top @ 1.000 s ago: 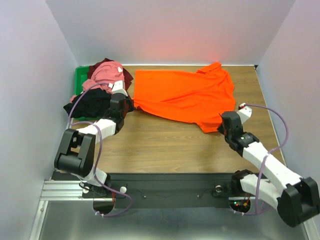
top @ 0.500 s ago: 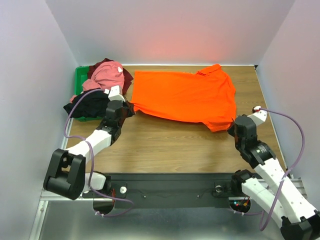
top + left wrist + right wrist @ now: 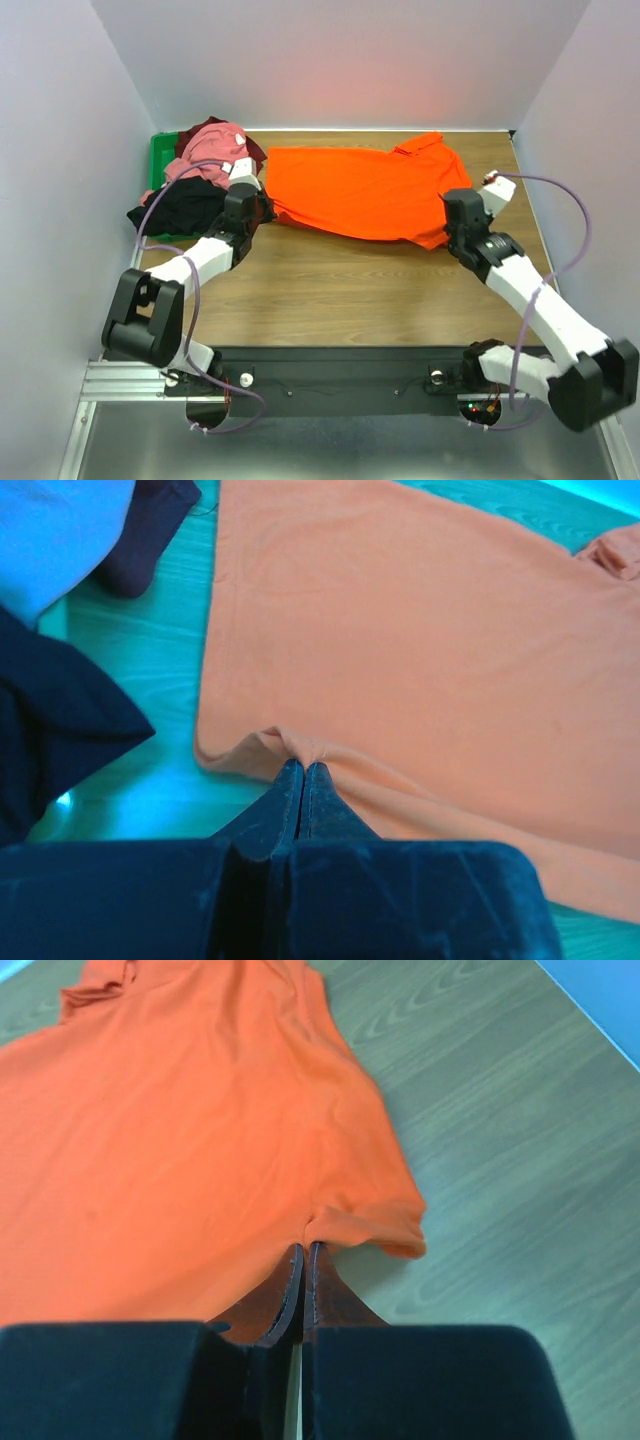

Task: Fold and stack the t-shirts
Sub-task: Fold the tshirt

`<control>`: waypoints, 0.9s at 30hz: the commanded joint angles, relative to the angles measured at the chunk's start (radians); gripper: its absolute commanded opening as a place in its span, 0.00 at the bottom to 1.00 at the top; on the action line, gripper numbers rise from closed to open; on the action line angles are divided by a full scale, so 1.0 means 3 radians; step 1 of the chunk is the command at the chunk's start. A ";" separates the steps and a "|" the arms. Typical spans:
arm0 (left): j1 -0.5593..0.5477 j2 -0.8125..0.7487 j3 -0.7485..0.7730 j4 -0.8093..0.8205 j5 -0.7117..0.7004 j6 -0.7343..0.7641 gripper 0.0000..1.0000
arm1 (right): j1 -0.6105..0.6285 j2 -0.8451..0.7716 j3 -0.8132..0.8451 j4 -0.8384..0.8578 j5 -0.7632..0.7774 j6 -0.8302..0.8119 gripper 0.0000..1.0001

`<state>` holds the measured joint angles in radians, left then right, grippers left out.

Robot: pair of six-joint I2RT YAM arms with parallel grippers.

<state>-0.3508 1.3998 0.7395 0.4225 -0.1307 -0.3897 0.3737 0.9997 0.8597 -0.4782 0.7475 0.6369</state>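
Observation:
The bright orange t-shirt (image 3: 365, 190) lies spread across the back of the table, collar to the right. My left gripper (image 3: 262, 208) is shut on its near left hem corner, where the cloth (image 3: 300, 750) puckers between the fingertips. My right gripper (image 3: 447, 228) is shut on its near right corner, with a fold of cloth (image 3: 345, 1222) bunched at the tips. The pink shirt (image 3: 215, 148), dark maroon shirt (image 3: 252, 150) and black shirt (image 3: 180, 208) lie heaped at the back left.
A green plastic bin (image 3: 158, 165) sits under the heap in the back left corner. Grey walls close in the table on three sides. Bare wood (image 3: 340, 290) lies between the orange shirt and the arm bases.
Only the right gripper has moved away from me with the shirt's near right corner. The right one swung out to the right, then came back inward. The orange shirt now lies narrower front to back.

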 commanded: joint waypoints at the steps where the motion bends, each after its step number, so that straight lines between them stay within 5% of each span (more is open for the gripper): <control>1: 0.0075 0.0292 0.0473 -0.0053 0.0026 0.0153 0.00 | 0.0002 0.0633 0.0411 0.0325 0.0402 -0.0200 0.01; 18: 0.0428 0.1664 0.1861 -0.0595 0.0338 0.0266 0.00 | -0.0448 0.3098 0.2251 0.0587 0.0254 -0.0905 0.00; 27: 0.0494 0.2007 0.2193 -0.0692 0.0492 0.0240 0.00 | -0.0540 0.3601 0.2784 0.0587 0.0193 -0.1110 0.02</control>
<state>-0.2096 2.0109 1.3258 0.2134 -0.0040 -0.3267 0.2222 2.0815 1.6142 -0.3325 0.8009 0.3454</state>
